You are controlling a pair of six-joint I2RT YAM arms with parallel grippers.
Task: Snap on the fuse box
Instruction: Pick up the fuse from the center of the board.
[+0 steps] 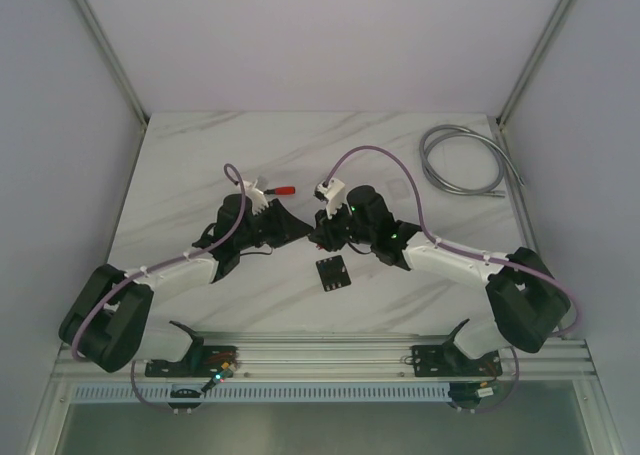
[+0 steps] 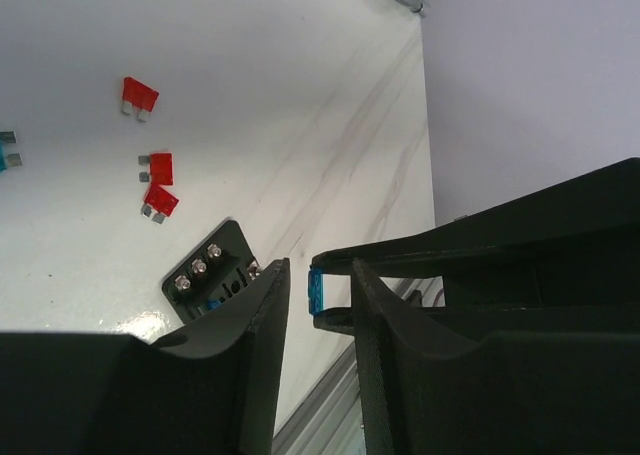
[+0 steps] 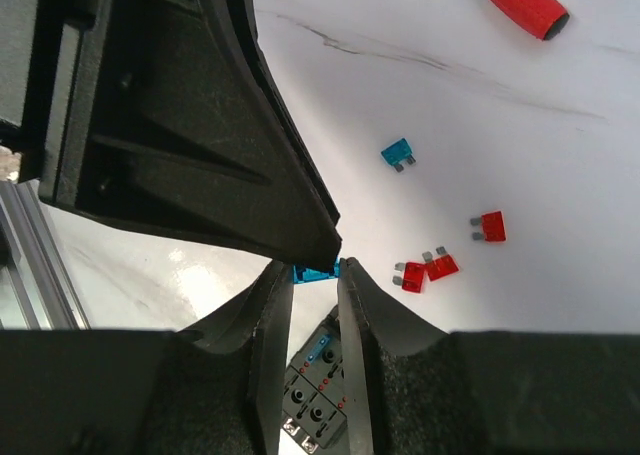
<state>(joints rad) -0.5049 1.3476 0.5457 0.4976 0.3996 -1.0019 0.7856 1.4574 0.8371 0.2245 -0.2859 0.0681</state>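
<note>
Fuse box [image 1: 332,274]: one. Red fuses [image 3: 440,265]: three. Blue fuses [image 3: 399,153] outside box: two. Screwdriver [image 3: 515,0]: one. Cable coil [image 1: 462,160]: one.

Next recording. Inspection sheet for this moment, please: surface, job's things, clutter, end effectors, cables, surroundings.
Surface: white marbled table; no spills seen.
Job's things: black fuse box lies flat on the table, just nearer the bases than the end effectors.
Clutter: three loose red fuses, one loose blue fuse, a red-handled tool.
End effectors: right end effector pinches a held blue fuse; left end effector is open, its fingers either side of that fuse.
Cables: purple cables run along both arms; a grey coiled cable lies far right.
Surroundings: plain white walls; metal rails along the table's edges.
</note>
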